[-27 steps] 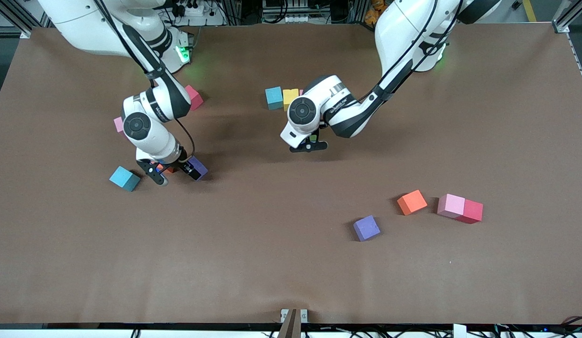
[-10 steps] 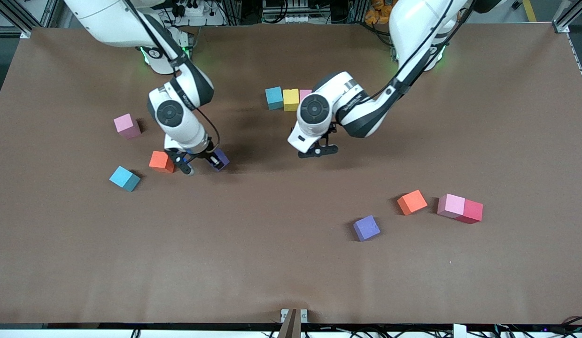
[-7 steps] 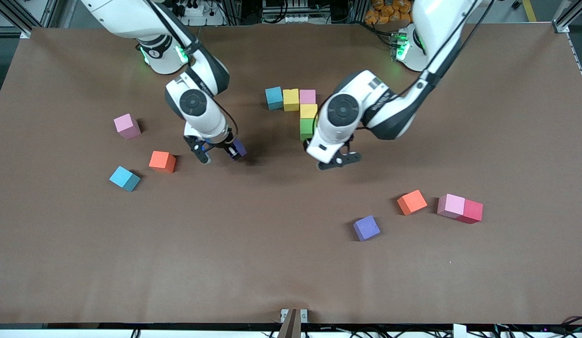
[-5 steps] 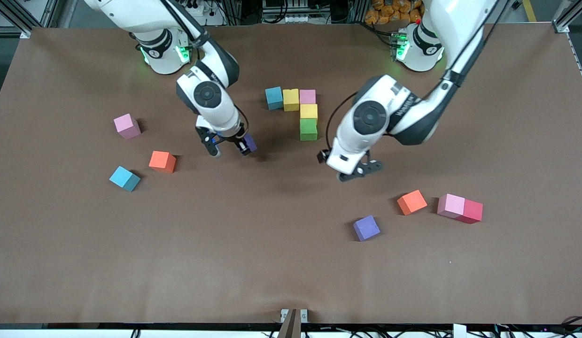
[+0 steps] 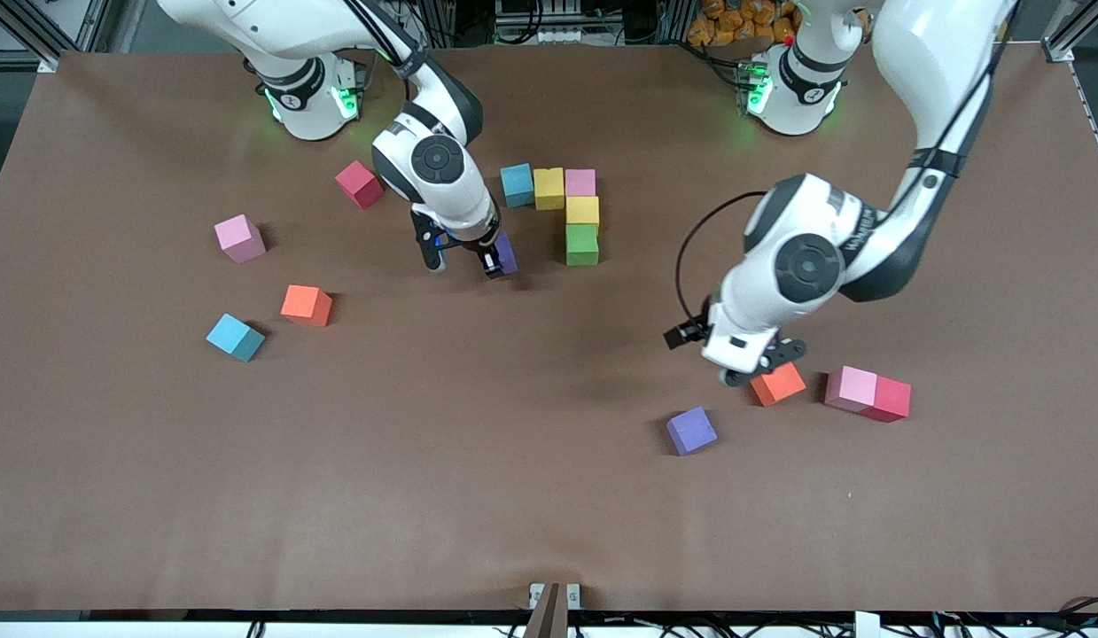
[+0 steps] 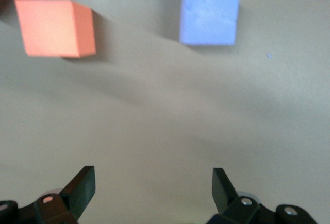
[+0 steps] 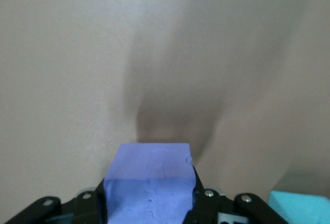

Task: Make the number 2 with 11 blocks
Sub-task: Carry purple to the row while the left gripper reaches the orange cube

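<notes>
A bent row of blocks lies toward the robots' bases: cyan (image 5: 517, 184), yellow (image 5: 549, 188), pink (image 5: 580, 182), a second yellow (image 5: 582, 211) and green (image 5: 581, 245). My right gripper (image 5: 464, 260) hangs beside the green block, shut on a purple block (image 5: 506, 252) (image 7: 149, 183); a cyan block (image 7: 299, 208) shows at the edge of its wrist view. My left gripper (image 5: 761, 368) (image 6: 154, 193) stands open and empty over the table, just beside a loose orange block (image 5: 777, 384) (image 6: 54, 27). A loose purple block (image 5: 692, 431) (image 6: 210, 13) lies nearer the camera.
A pink block (image 5: 851, 388) touches a red cube (image 5: 890, 400) toward the left arm's end. Toward the right arm's end lie a red cube (image 5: 359, 184), a pink block (image 5: 239, 238), an orange block (image 5: 306, 305) and a cyan block (image 5: 235, 338).
My right gripper has carried the purple block from beside the orange block toward the bent row. My left arm has swung away from the row to the loose orange block, uncovering the green block.
</notes>
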Robot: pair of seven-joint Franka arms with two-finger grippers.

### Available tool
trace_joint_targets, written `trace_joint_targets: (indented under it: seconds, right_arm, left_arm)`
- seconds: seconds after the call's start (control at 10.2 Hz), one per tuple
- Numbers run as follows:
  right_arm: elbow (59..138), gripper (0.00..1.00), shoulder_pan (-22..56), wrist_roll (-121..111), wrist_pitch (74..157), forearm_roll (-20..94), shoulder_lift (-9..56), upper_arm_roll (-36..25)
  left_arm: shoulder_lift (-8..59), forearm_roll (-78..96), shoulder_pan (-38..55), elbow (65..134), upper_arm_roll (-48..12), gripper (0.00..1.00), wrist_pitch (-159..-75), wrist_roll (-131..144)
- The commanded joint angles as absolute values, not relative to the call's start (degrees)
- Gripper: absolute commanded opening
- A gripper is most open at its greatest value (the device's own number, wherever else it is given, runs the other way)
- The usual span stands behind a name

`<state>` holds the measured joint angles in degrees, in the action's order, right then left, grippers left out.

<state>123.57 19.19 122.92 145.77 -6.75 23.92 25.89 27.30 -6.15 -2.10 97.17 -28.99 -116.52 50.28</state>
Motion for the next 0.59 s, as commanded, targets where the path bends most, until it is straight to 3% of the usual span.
trace_joint_targets:
  seconds: [0.0, 0.49]
  right_arm:
    - [117.4, 0.00, 23.0, 132.1, 145.6, -6.5, 30.2, 25.8]
    - [114.3, 0.00, 26.4, 141.2, 145.6, -7.5, 33.3, 25.5]
  left_arm:
    - [27.9, -7.6, -6.0, 96.2, -29.4, 1.00, -115.0, 43.2]
    - [29.4, -12.8, -10.0, 96.8, -27.9, 1.00, -115.0, 29.9]
